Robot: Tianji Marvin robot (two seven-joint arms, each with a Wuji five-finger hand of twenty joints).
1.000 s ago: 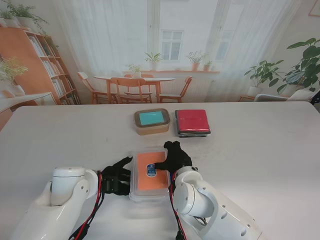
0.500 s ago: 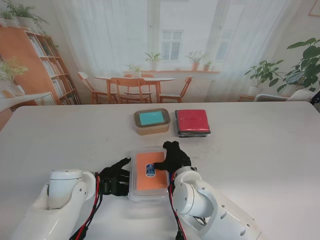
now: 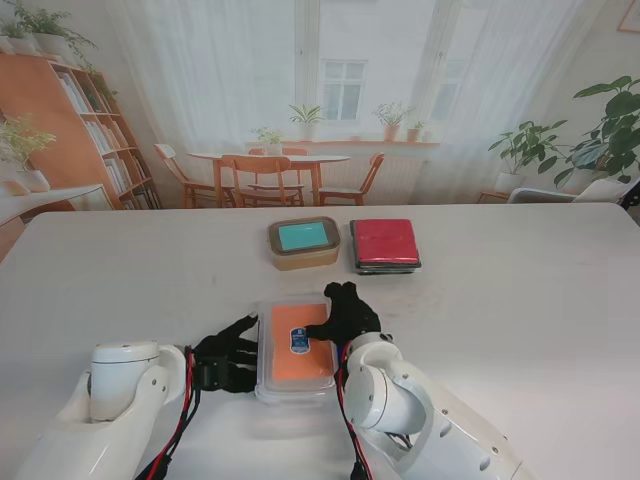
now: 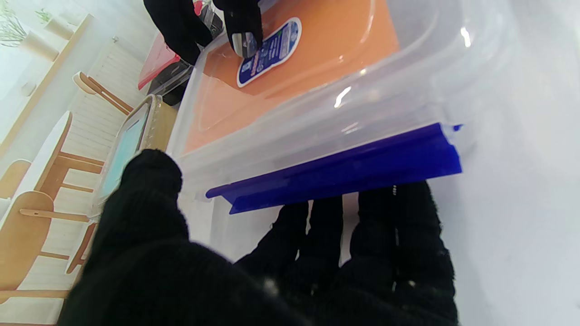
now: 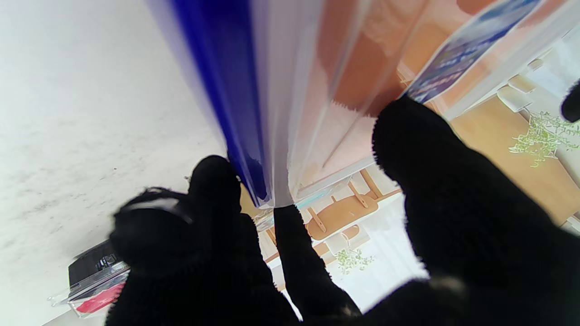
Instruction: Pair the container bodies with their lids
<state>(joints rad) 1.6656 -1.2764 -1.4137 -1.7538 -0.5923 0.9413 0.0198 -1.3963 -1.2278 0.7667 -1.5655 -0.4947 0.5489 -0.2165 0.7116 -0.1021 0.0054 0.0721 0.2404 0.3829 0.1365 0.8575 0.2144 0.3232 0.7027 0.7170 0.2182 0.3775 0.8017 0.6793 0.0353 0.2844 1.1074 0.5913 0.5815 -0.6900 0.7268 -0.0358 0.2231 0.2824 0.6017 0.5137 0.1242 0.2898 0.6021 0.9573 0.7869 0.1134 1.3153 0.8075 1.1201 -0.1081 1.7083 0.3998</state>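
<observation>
stand view: both hands, left hand (image 3: 228, 358) and right hand (image 3: 345, 313), clasp the lidded clear box (image 3: 296, 350) near the table's (image 3: 520, 300) near edge, probably to steady it.

Near edge of the tabletop (image 3: 520, 330), centre: a clear container with orange lid (image 3: 296, 345) is boxed in on both long sides, the left hand (image 3: 228, 358) against its left flank and the right hand (image 3: 345, 312) on its right flank and over the lid. Access there is from the short ends only. Toward the far edge, a teal-lidded tub (image 3: 303, 242) and a red-lidded box (image 3: 385, 245) stand side by side with a narrow gap between them. A bare strip runs between this pair and the orange-lidded container. Left and right thirds of the tabletop are unobstructed.
</observation>
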